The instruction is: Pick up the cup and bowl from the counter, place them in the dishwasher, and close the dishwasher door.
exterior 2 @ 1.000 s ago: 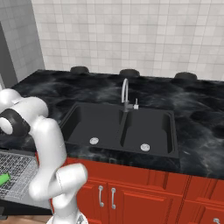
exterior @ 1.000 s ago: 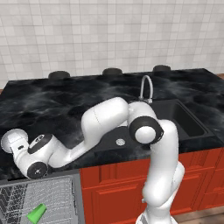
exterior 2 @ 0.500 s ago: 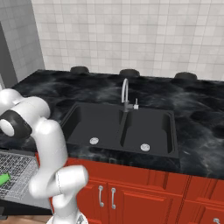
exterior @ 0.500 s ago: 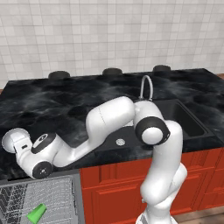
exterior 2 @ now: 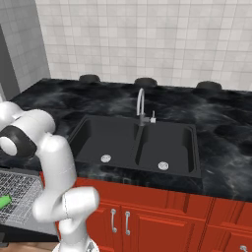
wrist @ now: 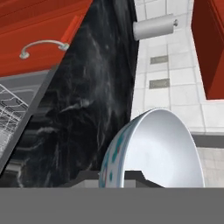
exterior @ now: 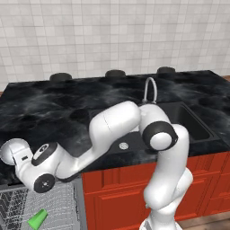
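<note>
In the hand view my gripper (wrist: 111, 177) is shut on the rim of the white bowl (wrist: 162, 148), which has teal spots on its outside and stands on edge. Behind it runs the black marble counter (wrist: 96, 87). In the left base view the arm's wrist (exterior: 42, 168) hangs at the counter's (exterior: 45, 103) front left edge, just above the dishwasher's pulled-out grey wire rack (exterior: 58, 206). The green cup (exterior: 37, 218) lies on its side in that rack (exterior 2: 19, 189), and it shows again as the cup (exterior 2: 4, 202) in the right base view. I cannot make out the dishwasher door.
A black double sink (exterior 2: 138, 142) with a curved faucet (exterior 2: 141, 106) sits right of the arm. Red cabinets (exterior: 117, 197) run below the counter. Dark round stool seats line the back. A paper towel roll (wrist: 155, 26) hangs on the tiled wall.
The wrist with the bowl has dropped a little and come forward, closer to the rack. The cup has not moved.
</note>
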### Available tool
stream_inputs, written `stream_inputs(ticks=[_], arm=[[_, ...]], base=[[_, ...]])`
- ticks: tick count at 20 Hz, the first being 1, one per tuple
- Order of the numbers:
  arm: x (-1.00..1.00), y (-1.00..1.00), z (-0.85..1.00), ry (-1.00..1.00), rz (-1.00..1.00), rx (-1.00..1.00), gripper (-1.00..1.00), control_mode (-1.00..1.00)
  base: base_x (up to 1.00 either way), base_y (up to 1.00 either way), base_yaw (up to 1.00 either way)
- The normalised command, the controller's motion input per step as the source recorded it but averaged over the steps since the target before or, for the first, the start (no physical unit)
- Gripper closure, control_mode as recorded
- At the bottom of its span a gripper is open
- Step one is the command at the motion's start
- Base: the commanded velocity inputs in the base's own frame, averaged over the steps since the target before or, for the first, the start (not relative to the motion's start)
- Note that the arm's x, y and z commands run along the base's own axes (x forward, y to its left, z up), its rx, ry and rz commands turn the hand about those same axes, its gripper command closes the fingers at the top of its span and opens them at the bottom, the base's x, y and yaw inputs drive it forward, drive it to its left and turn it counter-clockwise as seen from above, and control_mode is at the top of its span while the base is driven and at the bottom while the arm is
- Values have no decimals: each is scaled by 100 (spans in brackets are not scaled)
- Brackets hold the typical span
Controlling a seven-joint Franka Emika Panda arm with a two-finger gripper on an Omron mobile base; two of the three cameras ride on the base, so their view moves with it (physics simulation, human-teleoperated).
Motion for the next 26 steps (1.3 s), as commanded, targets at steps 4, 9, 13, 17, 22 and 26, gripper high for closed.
stream_inputs(ticks=[4, 9, 13, 17, 22, 26], arm=[[-52, 6, -59, 0, 0, 1, 100, -100], [-45, 1, -79, 0, 0, 0, 100, -100], [-39, 0, -69, 1, 0, 0, 100, -100], [-31, 0, -40, 0, 0, 0, 100, -100], [-20, -10, 4, 0, 0, 1, 100, -100], [-12, -10, 9, 1, 0, 9, 100, -100]], base=[[0, 0, 0], [0, 0, 0], [0, 0, 0], [0, 0, 0], [0, 0, 0], [0, 0, 0]])
